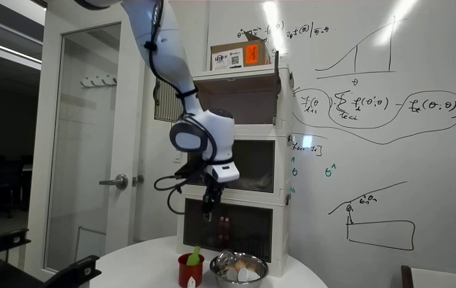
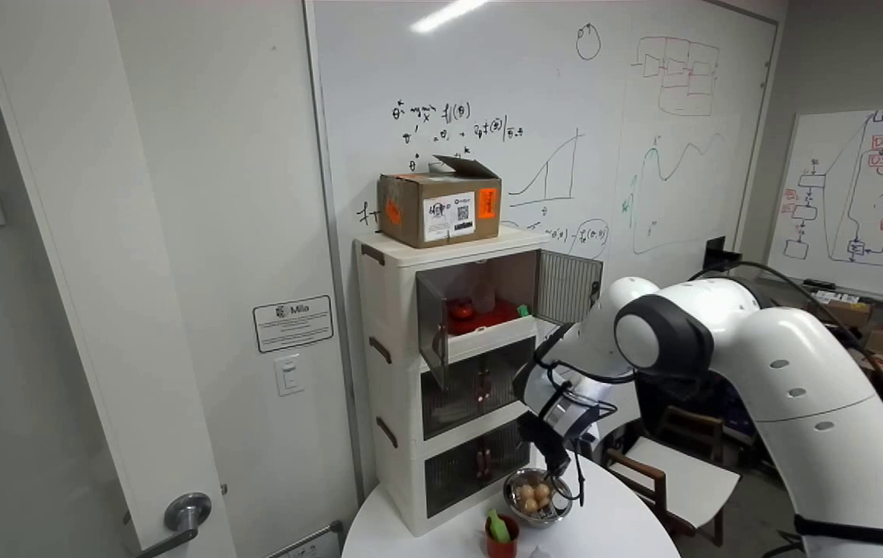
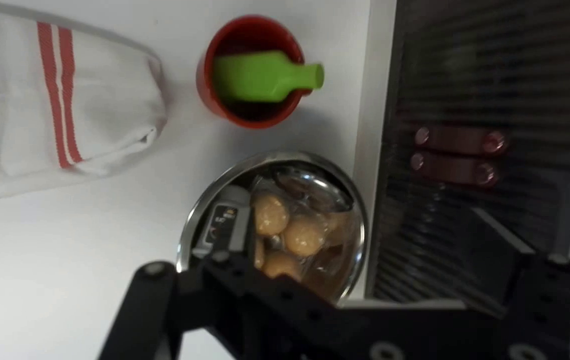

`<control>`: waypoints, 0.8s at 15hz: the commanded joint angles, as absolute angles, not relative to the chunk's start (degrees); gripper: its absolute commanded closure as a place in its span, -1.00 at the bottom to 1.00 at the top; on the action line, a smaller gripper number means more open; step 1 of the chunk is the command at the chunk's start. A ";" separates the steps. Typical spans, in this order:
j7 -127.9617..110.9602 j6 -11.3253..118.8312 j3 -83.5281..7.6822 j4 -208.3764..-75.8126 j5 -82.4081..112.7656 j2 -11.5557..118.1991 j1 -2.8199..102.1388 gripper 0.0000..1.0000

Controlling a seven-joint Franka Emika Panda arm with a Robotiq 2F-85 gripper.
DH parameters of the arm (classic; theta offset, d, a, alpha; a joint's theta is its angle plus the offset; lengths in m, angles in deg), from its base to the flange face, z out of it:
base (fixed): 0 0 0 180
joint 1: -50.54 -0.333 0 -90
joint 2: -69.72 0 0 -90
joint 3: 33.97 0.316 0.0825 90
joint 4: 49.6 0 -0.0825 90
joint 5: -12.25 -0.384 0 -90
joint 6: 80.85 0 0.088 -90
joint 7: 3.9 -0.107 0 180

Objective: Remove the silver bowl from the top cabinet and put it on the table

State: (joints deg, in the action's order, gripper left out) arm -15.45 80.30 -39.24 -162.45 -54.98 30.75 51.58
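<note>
A round, shiny silver bowl (image 1: 266, 270) stands upright on the round white table (image 1: 139, 260). It holds several brown balls, a grey labelled piece and a curved shiny piece; it also shows in an exterior view (image 2: 508, 496) and the wrist view (image 3: 362, 230). My gripper (image 1: 207, 217) hangs above the bowl, apart from it. In the wrist view my gripper (image 3: 365, 220) is open and empty; its left finger hides part of the bowl, its right finger lies over the glass door. The top cabinet (image 2: 495, 338) has both doors open and holds red things and a small green piece.
A red cup (image 3: 207, 95) with a green utensil (image 3: 259, 77) stands beside the bowl. A white, red-striped cloth (image 3: 104, 100) lies nearby. Glass-fronted compartments (image 1: 228, 232) stand behind the bowl. A cardboard box (image 2: 410, 213) sits on top. Black parts (image 1: 73, 272) show lower left.
</note>
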 commanded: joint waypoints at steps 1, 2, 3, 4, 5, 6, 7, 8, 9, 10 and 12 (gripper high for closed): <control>-19.77 69.27 -40.70 -168.15 -42.46 42.67 50.39 -1.00; -21.07 65.49 -40.69 -167.67 -38.67 44.63 50.51 -1.00; -23.32 61.08 -40.84 -166.86 -34.39 46.58 50.41 -1.00; -25.15 56.49 -40.65 -165.83 -30.64 48.46 50.53 -1.00; -26.79 51.79 -40.26 -164.66 -27.22 50.26 50.70 -1.00; -27.80 46.98 -39.65 -163.25 -24.53 51.62 51.04 -1.00; -28.18 42.30 -38.81 -161.89 -22.57 52.84 51.56 -1.00; -28.23 37.54 -38.09 -160.26 -21.24 53.87 51.82 -1.00; -28.00 32.78 -37.50 -158.76 -20.35 54.72 52.05 -1.00; -27.82 27.93 -37.09 -157.14 -19.48 55.36 52.10 -1.00; -28.73 18.56 -36.72 -154.38 -16.67 56.82 51.75 -1.00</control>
